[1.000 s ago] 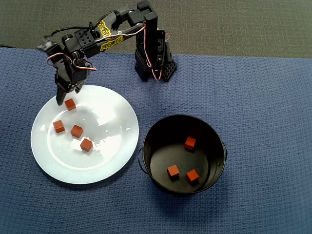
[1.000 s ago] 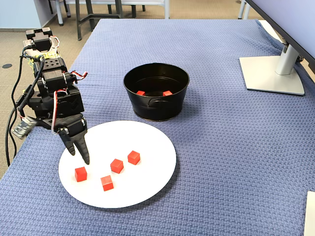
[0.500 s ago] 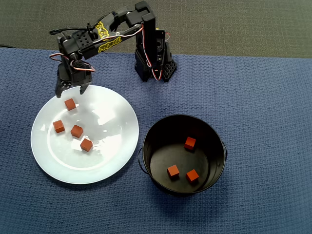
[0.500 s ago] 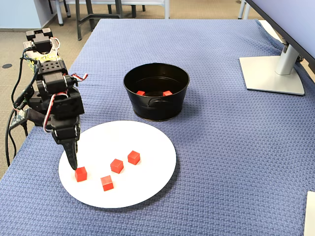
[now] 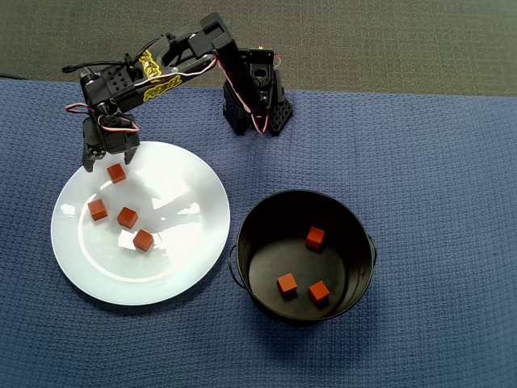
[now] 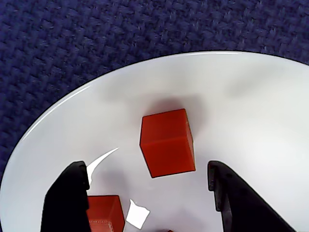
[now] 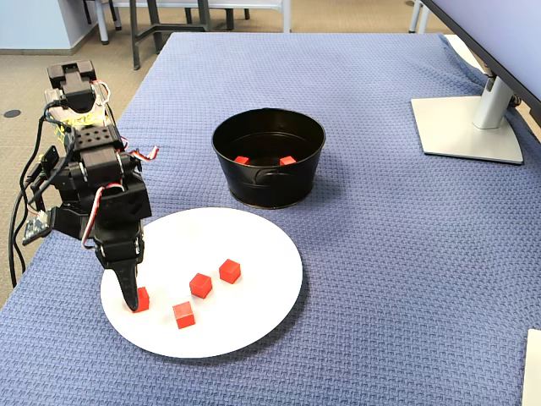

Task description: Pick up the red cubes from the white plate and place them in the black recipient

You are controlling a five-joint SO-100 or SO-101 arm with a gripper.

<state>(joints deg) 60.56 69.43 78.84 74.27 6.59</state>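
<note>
From above, the gripper (image 5: 103, 159) hangs over the far left edge of the white plate (image 5: 186, 242), its fingers spread wide with one red cube (image 5: 116, 172) just past their tips, not held. Three more red cubes (image 5: 127, 217) lie on the plate closer to its middle, well apart from the fingers. To the right of the plate stands the black recipient (image 5: 266, 218), and three red cubes (image 5: 314, 237) rest on its shiny bottom. On the wrist camera, the two dark fingers (image 6: 67, 198) stand wide apart, and the cube (image 6: 166, 142) lies on the plate (image 6: 251, 106) between them, touching neither; another cube (image 6: 102, 211) peeks out by the left finger. From the side camera, the gripper (image 7: 129, 298) points straight down at the plate (image 7: 262, 288), partly hiding that cube (image 7: 142, 299). The black pot (image 7: 269, 157) stands behind the plate on the blue cloth (image 7: 406, 254).
</note>
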